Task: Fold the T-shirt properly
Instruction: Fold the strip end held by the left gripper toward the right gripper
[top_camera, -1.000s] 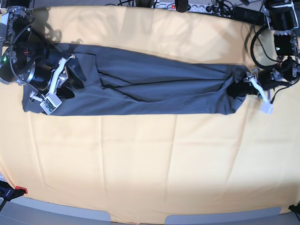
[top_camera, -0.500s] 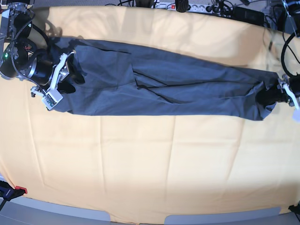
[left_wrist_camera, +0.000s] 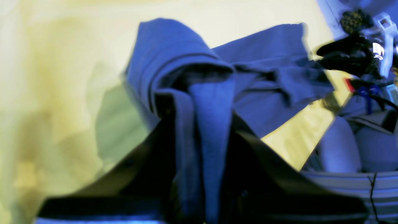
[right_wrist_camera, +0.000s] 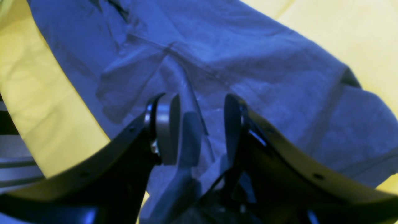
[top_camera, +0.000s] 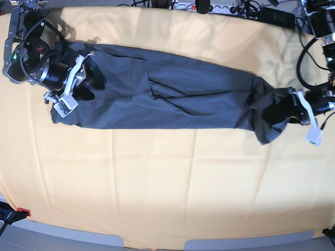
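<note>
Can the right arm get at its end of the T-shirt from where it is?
Probably yes: the right gripper already hangs open right over the T-shirt, and nothing lies between.

The left wrist view is blurring badly: the T-shirt (left_wrist_camera: 199, 93) is smearing into soft folds, and the left tool (left_wrist_camera: 202, 174) is showing only as dark shapes, its lower part running off the bottom edge. In the base view, bunched cloth is hiding that tool's tips. The right tool (right_wrist_camera: 199, 124) is covering the cloth beneath it, but it is not gripping any fabric. The cables (top_camera: 235, 8) behind the worktop (top_camera: 167, 188) are being cut off at the top.
</note>
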`<act>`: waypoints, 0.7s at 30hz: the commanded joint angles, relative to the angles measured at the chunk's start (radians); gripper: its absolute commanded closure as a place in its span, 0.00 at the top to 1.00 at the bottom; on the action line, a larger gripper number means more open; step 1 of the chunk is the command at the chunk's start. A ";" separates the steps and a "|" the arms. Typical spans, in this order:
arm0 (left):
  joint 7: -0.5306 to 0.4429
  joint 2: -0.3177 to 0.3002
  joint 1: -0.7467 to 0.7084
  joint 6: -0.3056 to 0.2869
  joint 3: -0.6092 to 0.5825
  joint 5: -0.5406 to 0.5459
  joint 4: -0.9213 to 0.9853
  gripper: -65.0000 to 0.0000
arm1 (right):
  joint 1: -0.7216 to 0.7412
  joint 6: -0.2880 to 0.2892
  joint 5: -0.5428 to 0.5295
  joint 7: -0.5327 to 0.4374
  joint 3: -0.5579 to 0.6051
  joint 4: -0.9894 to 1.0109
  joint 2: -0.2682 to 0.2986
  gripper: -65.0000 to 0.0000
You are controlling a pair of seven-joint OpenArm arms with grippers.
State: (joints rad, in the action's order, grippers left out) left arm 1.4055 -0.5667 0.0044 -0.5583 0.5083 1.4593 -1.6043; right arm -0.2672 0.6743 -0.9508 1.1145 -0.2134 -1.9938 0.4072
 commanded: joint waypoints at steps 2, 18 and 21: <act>-0.009 0.025 0.001 -0.011 0.009 0.024 -0.041 0.00 | 0.009 0.003 -0.018 -0.020 -0.010 -0.014 0.008 0.41; -0.009 0.382 -0.010 -0.128 -0.146 0.024 -0.041 0.00 | 0.010 0.003 -0.018 -0.004 -0.010 -0.014 0.009 0.41; -0.009 0.401 -0.010 -0.117 -0.182 0.024 -0.041 0.20 | 0.010 0.003 -0.018 -0.004 -0.010 -0.014 0.009 0.41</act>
State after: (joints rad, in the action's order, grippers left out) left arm 1.4078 -0.1658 -0.0193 -0.6666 0.3244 1.4521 -1.6306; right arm -0.2661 0.6743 -0.9512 1.1290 -0.2142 -1.9934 0.4019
